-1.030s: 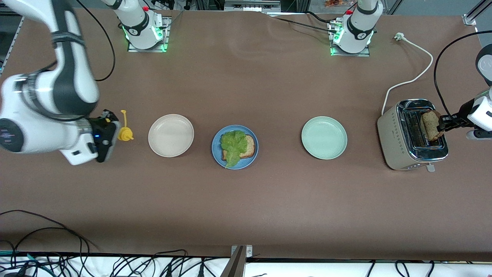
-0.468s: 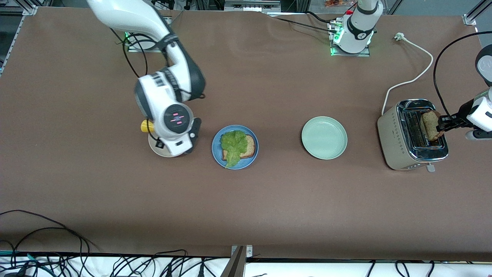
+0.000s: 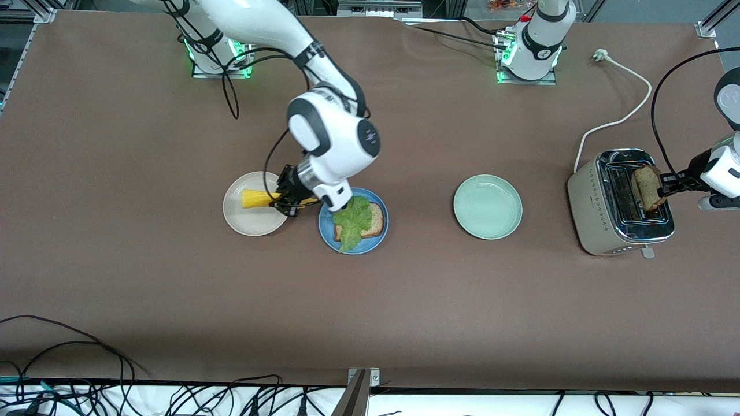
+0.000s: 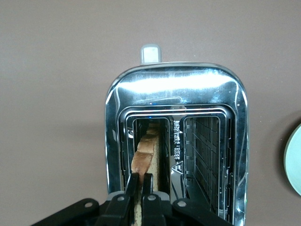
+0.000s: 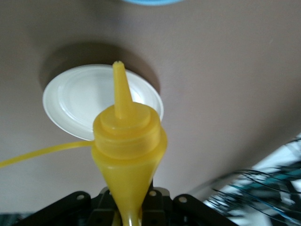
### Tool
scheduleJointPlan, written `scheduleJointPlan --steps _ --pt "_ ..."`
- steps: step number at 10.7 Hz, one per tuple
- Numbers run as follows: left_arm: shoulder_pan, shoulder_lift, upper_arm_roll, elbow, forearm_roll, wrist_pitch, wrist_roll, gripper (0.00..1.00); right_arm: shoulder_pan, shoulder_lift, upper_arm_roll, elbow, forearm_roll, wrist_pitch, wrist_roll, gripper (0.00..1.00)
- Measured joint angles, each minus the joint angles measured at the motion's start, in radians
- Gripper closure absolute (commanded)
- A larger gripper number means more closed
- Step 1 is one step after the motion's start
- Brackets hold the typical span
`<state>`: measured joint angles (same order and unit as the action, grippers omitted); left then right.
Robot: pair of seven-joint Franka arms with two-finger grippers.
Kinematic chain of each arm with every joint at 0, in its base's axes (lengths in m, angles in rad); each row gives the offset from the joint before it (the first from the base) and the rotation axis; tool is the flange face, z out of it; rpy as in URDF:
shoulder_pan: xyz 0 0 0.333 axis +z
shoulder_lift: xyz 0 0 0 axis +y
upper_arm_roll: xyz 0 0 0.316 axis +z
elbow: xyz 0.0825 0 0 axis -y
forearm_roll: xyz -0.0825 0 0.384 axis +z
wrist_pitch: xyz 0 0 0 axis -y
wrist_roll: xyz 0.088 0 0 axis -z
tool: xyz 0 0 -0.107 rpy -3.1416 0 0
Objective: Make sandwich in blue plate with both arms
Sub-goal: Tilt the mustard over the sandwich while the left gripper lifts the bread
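Front view shows the blue plate (image 3: 378, 239) near the middle of the table, with a bread slice (image 3: 376, 221) lying on it and a ruffled lettuce leaf (image 3: 351, 220) on top of that slice. Beside it, toward the right arm's end, sits the beige-white plate (image 3: 250, 224); toward the left arm's end sits the pale green plate (image 3: 487, 207), and farther that way the toaster (image 3: 595, 214), its white cord (image 3: 621, 118) trailing up the table.

The right gripper (image 3: 287, 199) hangs over the gap between the beige-white plate and the blue plate, its fingers clamped on a yellow squeeze bottle (image 3: 254, 199) held sideways, its body over the beige-white plate. In the right wrist view the bottle (image 5: 127, 146) points its nozzle toward the blue plate.

The left gripper (image 3: 665, 185) is over the toaster, its fingers pinched tight on the second bread slice (image 3: 646, 188), which stands upright in a slot. The left wrist view shows the fingers (image 4: 132, 184) on both faces of the slice (image 4: 146, 153), the neighbouring slot (image 4: 204, 155) bare.
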<state>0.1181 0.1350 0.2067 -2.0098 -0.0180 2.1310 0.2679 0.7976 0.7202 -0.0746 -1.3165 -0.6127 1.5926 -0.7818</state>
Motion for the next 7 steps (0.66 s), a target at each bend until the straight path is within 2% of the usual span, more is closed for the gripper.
scheduleJointPlan --steps 2,4,7 --pt "0.000 0.000 -0.001 0.005 0.000 0.000 0.000 1.00 0.095 0.039 -0.001 0.006 -0.137 -0.015 0.003 0.88" --pt "-0.002 0.000 -0.006 0.036 0.000 -0.015 0.000 1.00 0.152 0.067 -0.005 0.018 -0.204 -0.043 0.018 0.88" --pt "-0.010 -0.005 -0.017 0.185 -0.001 -0.143 0.000 1.00 0.167 0.086 -0.007 0.043 -0.282 -0.124 0.100 0.88"
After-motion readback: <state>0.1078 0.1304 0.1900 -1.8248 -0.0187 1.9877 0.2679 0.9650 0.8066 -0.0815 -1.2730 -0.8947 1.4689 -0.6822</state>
